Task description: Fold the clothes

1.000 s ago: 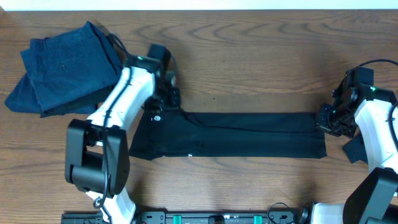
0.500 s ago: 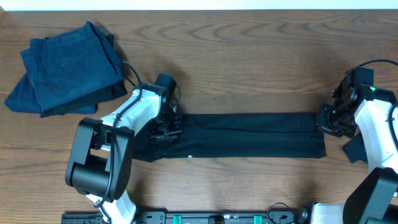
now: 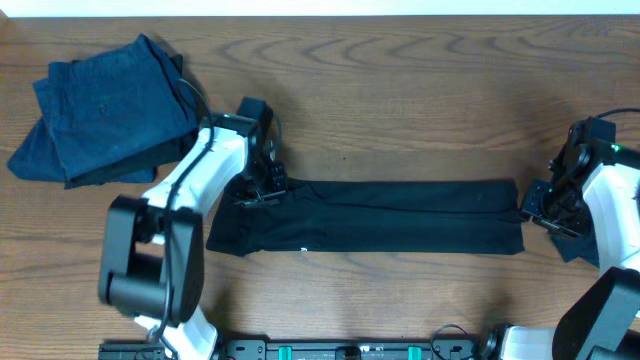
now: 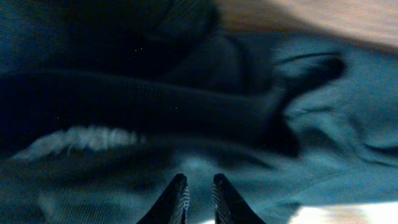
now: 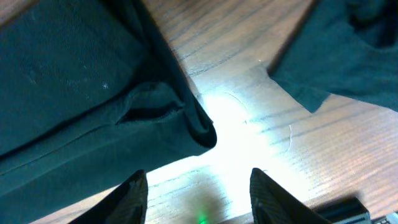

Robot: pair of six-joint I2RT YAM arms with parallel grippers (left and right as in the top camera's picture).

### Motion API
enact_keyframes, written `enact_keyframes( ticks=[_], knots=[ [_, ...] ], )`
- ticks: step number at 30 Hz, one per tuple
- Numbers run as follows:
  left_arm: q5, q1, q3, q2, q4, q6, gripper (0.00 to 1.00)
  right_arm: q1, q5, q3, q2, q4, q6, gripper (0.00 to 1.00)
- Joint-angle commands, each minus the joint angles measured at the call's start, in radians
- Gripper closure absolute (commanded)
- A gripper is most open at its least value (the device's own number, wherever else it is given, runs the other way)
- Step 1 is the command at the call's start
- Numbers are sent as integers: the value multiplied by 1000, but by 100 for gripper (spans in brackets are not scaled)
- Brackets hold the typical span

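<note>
1. Right gripper (image 5: pixel 197 175) just off the right end of the long black garment (image 3: pixel 400 215): fingers spread wide, nothing between them, brightly lit bare wood beneath. Rumpled hem corner of that end just beyond the fingertips.
2. Left gripper (image 4: pixel 199 186) at the left end of the long black garment: fingers pressed almost together, only a thin slit between. Hard to tell whether any cloth is caught there. Left wrist view dim and blurred: dark folds and a pale smear (image 4: pixel 81 140) of unclear kind.
3. Long black garment itself stretched flat, left to right, on the table (image 3: pixel 400 100). Upper left corner covered by the left arm (image 3: pixel 190 170). Small white label (image 3: pixel 304 250) at its near edge.
4. Just past its right end, a dark scrap of cloth (image 3: pixel 568 245), mostly hidden behind the right arm (image 3: pixel 615 210) and cut off in the right wrist view. Cannot tell what piece.
5. Well apart from its left end and farther back, dark blue garments (image 3: pixel 100 110) in a loosely folded pile, a darker layer showing beneath.
6. Brown wood grain all around the garment. Beyond its far side, a pale strip (image 3: pixel 320 6) along the table's far edge.
</note>
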Motion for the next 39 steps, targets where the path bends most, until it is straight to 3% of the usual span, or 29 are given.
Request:
enact_keyframes(
  ticks=[1, 6, 12, 21, 23, 26, 30, 31, 39],
  knots=[
    [-16, 2, 40, -129, -7, 18, 78, -5, -12, -46, 0, 35, -23, 47],
    [-16, 2, 40, -250, -6, 18, 69, -5, -68, -143, 0, 163, -23, 40],
    [-16, 2, 40, -283, -20, 18, 69, -5, -114, -270, 0, 356, -18, 34],
    [-17, 2, 40, -283, -27, 18, 69, -5, -188, -416, 0, 560, -18, 35],
    [-17, 2, 40, -283, -27, 18, 69, -5, -244, -423, 0, 580, -32, 43],
    [-17, 2, 40, -283, -27, 18, 69, -5, -282, -423, 0, 600, -45, 74],
    [-17, 2, 40, -283, -28, 18, 69, -5, -280, -422, 0, 618, -45, 90],
    [-17, 2, 40, -283, -27, 18, 69, -5, -271, -420, 0, 623, -45, 99],
    [-17, 2, 40, -283, -27, 18, 69, -64, -99, -269, -1, 555, 32, 99]
  ],
)
